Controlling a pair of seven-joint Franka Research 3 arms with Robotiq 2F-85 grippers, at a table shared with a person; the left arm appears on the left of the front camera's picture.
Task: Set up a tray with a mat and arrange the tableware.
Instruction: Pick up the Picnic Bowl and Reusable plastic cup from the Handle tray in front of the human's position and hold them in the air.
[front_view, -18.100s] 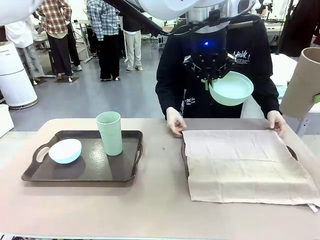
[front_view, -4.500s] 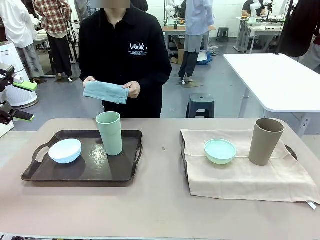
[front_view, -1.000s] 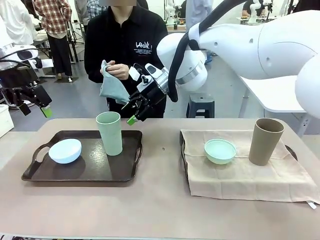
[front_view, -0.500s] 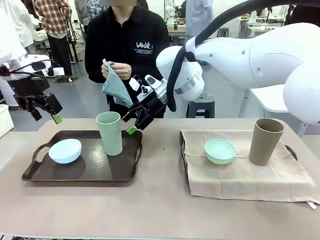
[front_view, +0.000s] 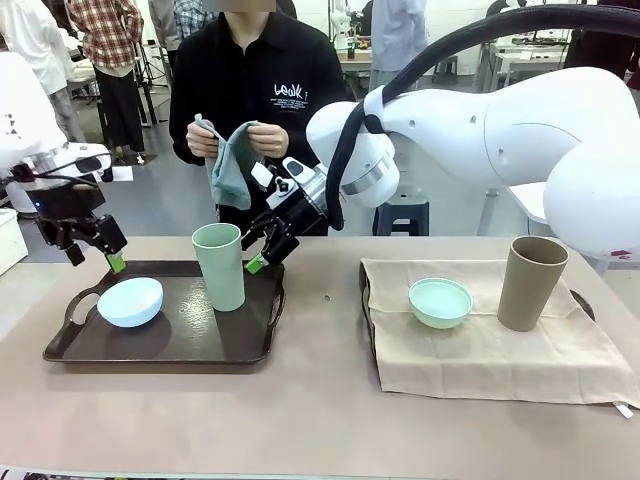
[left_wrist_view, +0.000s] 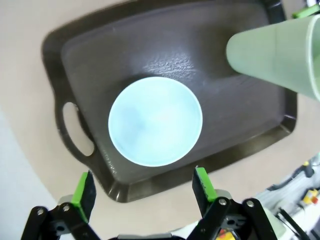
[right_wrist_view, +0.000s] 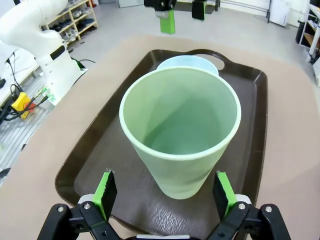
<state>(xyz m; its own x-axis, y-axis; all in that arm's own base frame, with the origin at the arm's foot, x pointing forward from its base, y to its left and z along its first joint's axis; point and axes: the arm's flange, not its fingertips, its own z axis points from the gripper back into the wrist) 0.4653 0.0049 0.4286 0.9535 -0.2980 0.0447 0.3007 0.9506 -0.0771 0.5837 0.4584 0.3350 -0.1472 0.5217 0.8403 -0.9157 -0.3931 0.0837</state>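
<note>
Light green cup (front_view: 219, 265) stands upright on the tray (front_view: 250, 340), mouth up; right pincer (front_view: 262, 252) spread wide beside it, left pincer (front_view: 95, 256) wide above the pale blue bowl (front_view: 130, 300).

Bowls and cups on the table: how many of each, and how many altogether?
Bowls: 2 (pale blue bowl, mint green bowl)
Cups: 2 (light green cup, brown-tan cup)
Total: 4
</note>
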